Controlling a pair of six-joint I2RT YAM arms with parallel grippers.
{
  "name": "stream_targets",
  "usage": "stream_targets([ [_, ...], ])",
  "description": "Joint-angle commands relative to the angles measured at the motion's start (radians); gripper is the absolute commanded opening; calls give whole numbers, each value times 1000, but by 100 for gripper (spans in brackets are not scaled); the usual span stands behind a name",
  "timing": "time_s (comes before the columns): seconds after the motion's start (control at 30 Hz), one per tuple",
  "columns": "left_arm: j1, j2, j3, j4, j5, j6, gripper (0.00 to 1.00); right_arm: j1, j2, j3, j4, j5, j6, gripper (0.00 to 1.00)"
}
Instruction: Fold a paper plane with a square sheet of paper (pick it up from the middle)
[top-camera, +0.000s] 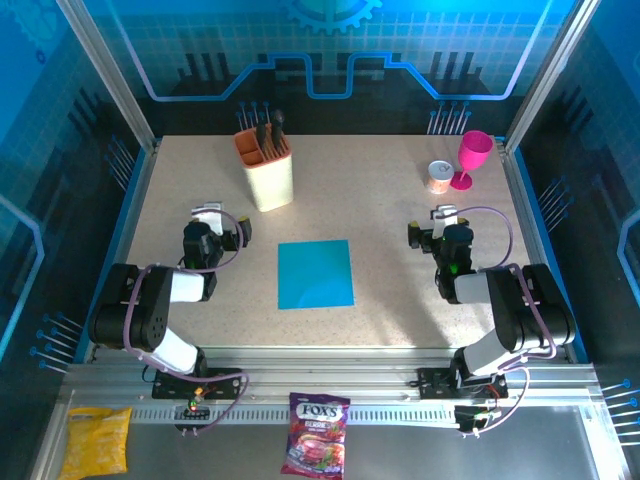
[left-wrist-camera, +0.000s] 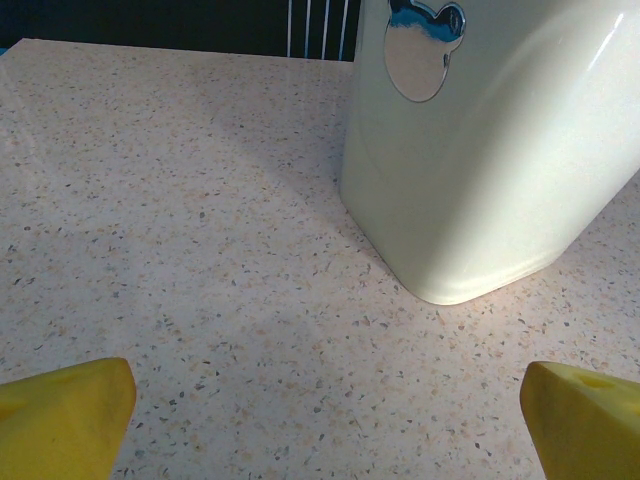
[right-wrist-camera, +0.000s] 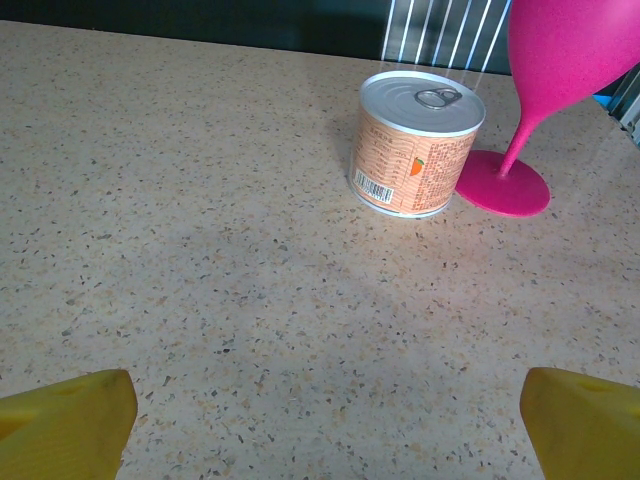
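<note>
Square sheet of paper (top-camera: 316, 274) lies flat mid-desk (top-camera: 380, 200), toward the front edge, untouched. Left gripper (top-camera: 207, 213), jaws spread wide and empty, is left of it, facing the beige utensil holder (left-wrist-camera: 480, 150). Right gripper (top-camera: 443, 215), likewise spread and empty, is right of the sheet, facing a can (right-wrist-camera: 415, 143) and a pink goblet (right-wrist-camera: 545, 90) near the back-right corner.

Robot lab cell: aluminium frame (top-camera: 108, 75), dark printed walls (top-camera: 200, 40).
</note>
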Motion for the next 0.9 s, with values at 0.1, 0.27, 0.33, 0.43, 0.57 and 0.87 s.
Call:
stream_targets([
  [0.1,1,9,-11,22,-13,17,100,-5,-4,17,7,-7,7,99],
  [0.27,-1,9,-9,20,-16,17,100,-6,-3,20,6,-9,8,99],
  [0.33,-1,9,-9,21,-17,15,100,-9,-5,19,4,-12,8,99],
  [0.43,-1,8,-13,31,-18,19,100,-13,-6,19,8,-25,11,99],
  [0.57,-13,-79,23,-111,-53,20,100,-13,-107,50,-137,-4,17,99],
  [0.87,-33,-364,193,-596,-99,-171,100,-58,-315,391,-864,72,297,99],
])
